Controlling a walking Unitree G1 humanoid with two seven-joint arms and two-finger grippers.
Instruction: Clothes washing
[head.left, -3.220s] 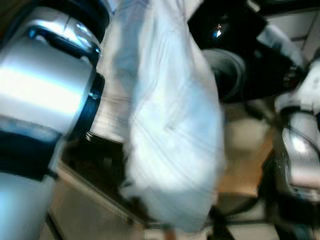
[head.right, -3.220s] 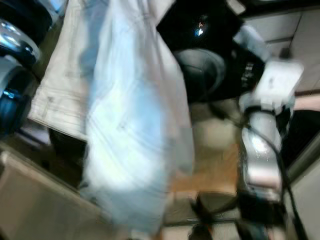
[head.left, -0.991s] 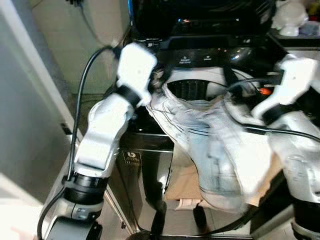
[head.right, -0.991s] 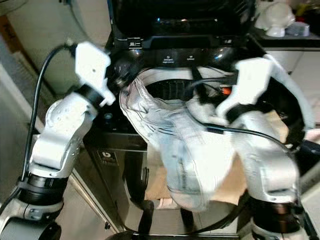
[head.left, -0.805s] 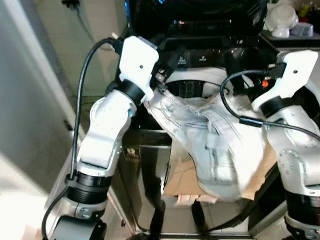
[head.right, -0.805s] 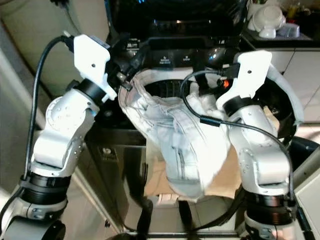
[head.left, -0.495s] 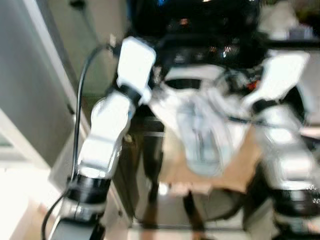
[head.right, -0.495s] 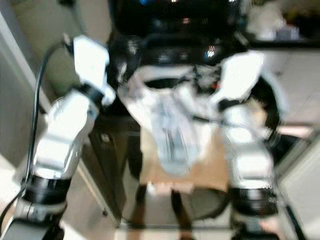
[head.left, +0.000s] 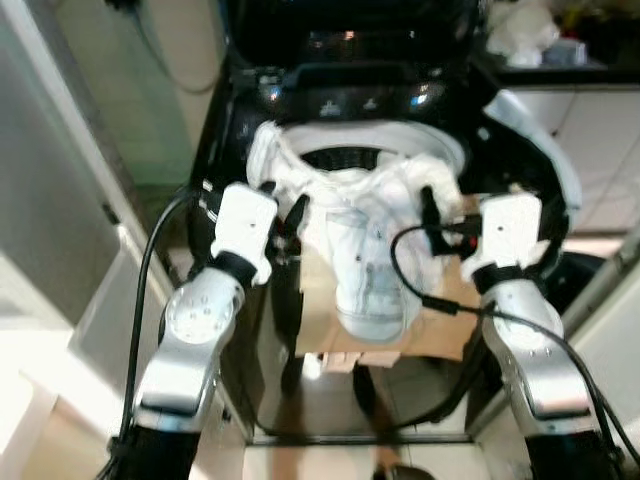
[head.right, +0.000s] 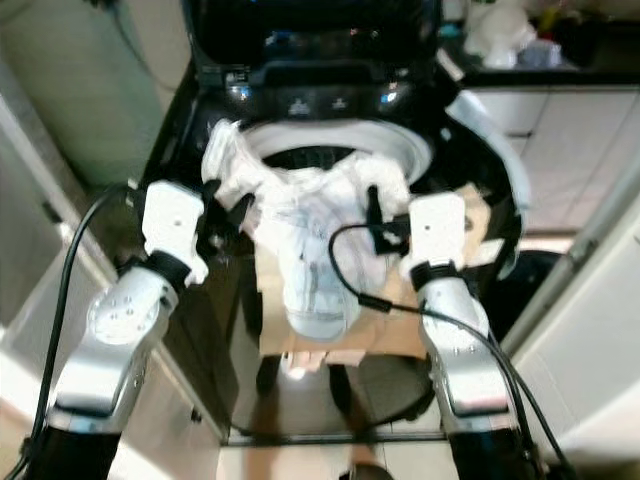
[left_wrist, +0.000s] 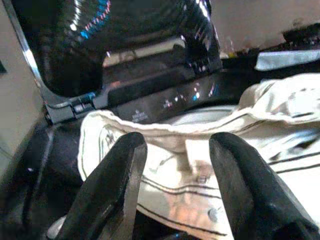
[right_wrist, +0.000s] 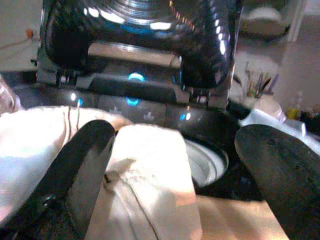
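One pale garment (head.left: 370, 250) draped over washer (head.left: 350, 100) rim; two grippers, left gripper (left_wrist: 175, 165), right gripper (right_wrist: 175, 165), both spread.

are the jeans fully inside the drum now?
No: the jeans drape over the front rim of the washer, one leg hanging down outside past the cardboard.

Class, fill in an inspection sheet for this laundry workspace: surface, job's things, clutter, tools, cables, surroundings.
Surface: top-loading washing machine, lid up, drum mouth open.
Job's things: pale jeans draped over the drum's front rim, one leg hanging down outside.
Clutter: brown cardboard behind the hanging leg.
Tools: left tool open, jeans beyond its fingers; right tool open, beside the jeans.
Cables: black cable along the left arm; another looped by the right wrist.
Surroundings: counter with white items to the right; tiled floor below.
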